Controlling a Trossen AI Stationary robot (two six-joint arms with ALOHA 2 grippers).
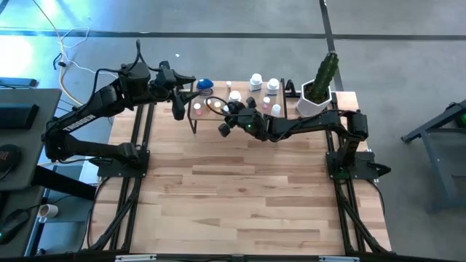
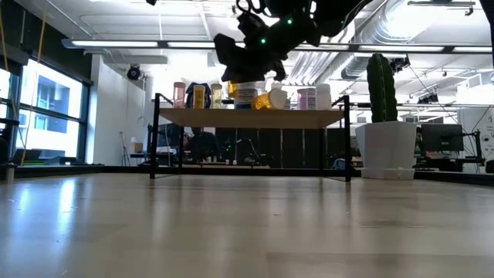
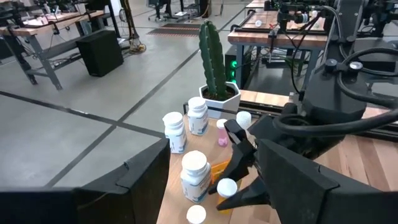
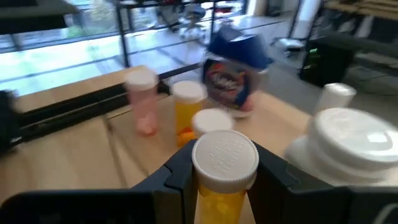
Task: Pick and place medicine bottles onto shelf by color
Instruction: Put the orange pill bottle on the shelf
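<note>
We see the right gripper point(image 4: 225, 177) above the shelf point(image 2: 251, 117), its jaws clamped on a white-capped orange bottle point(image 4: 222, 180) among the other bottles there. The left gripper point(image 1: 177, 109) hovers at the shelf's left end, jaws parted, holding nothing.

Your workshop backdrop
You see tall windows point(image 2: 46, 116), ceiling strip lights point(image 2: 116, 45), grey concrete floor point(image 1: 218, 18), and workbenches point(image 3: 43, 28) behind.

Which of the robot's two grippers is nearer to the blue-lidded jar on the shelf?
Left. The left gripper hovers just beside the blue-lidded jar at the shelf's left end. The right gripper is farther along, holding an orange bottle mid-shelf.
</note>
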